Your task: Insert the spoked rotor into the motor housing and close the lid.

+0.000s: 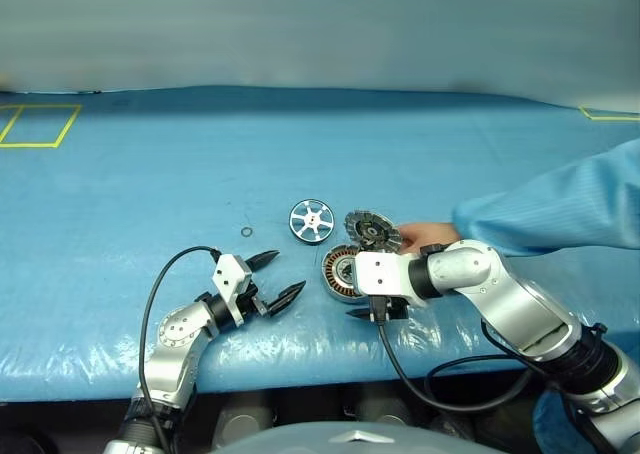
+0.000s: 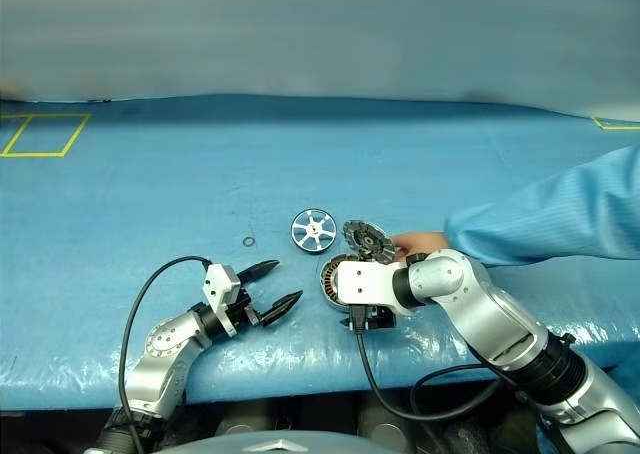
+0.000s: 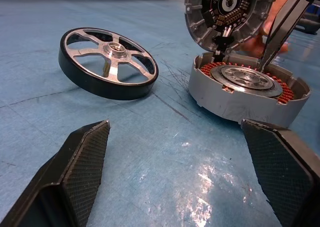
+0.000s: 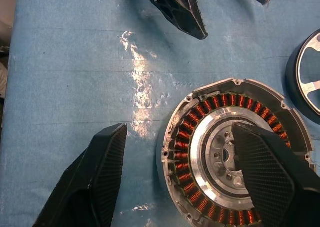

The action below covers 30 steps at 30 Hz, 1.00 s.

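Rotor (image 1: 311, 220) lies beside open housing (image 3: 245, 89) — lid (image 3: 227, 9) upright.

A table (image 1: 150, 174) covered in blue sheeting carries the open motor housing (image 1: 340, 271) near its front edge. The spoked rotor (image 1: 311, 221) lies just behind the housing, a small ring (image 1: 246, 231) further left, and yellow tape (image 1: 40, 126) marks the far left corner.

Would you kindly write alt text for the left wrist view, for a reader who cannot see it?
An open motor housing with copper windings sits on blue table covering, its lid tilted up behind it. The spoked rotor lies apart beside it, and the left gripper frames the foreground, jaws open and empty.
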Tool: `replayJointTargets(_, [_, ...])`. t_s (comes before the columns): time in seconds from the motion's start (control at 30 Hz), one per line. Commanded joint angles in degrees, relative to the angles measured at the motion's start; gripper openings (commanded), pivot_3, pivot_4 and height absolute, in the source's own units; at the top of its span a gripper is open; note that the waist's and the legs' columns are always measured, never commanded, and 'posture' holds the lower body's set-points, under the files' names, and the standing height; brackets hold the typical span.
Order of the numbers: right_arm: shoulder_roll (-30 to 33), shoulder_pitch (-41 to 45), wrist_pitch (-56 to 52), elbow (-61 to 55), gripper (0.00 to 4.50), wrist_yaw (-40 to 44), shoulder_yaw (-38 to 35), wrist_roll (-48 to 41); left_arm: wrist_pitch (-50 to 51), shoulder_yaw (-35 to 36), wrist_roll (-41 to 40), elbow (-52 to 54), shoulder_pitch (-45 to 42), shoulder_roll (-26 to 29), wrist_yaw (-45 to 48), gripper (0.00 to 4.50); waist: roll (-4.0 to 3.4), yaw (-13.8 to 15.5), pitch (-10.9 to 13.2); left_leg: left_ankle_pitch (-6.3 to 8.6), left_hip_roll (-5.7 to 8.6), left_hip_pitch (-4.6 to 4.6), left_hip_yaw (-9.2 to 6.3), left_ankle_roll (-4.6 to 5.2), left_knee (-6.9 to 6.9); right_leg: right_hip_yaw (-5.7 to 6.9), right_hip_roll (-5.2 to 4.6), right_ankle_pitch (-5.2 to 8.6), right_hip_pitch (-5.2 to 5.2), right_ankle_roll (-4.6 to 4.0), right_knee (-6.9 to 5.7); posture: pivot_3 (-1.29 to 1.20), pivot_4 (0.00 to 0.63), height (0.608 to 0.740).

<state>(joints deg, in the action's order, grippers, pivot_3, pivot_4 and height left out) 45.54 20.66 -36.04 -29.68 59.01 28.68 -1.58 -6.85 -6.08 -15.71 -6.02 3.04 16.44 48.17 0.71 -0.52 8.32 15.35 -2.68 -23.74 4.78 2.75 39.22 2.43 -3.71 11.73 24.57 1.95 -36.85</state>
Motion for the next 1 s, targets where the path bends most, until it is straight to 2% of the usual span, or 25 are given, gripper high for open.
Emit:
replayJointTargets(0.03, [-0.36,-0.12,-1.10,-0.81,3.51,-0.26,-2.12,-1.23,-1.36,0.19,-0.13,-0.10,-0.41,0.23,0.55,4.50,0.00,0.00,0.00,0.00,0.00,0.00,0.00,0.00,0.00,0.00,0.00,0.00,0.00,0.00,0.00,0.00,0.150,0.740])
replayJointTargets(0.57, [-0.60,-0.14,-2.07,-0.27,3.51,-1.37,-2.10,-1.81,-2.67,0.52,-0.30,-2.43,-0.85,0.85,1.48,4.50,0.00,-0.01,0.00,0.00,0.00,0.01,-0.01,0.00,0.00,0.01,0.00,0.00,0.00,0.00,-0.01,0.00,0.150,0.740])
replayJointTargets(1.0, [-1.09,-0.40,-1.78,0.77,3.51,-3.19,-2.72,-1.76,0.32,-0.32,-0.19,2.40,-0.55,0.72,-0.28,4.50,0.00,-0.01,0.00,0.00,0.00,-0.01,0.00,0.00,0.00,0.00,0.00,0.00,0.00,0.00,0.00,0.00,0.150,0.740])
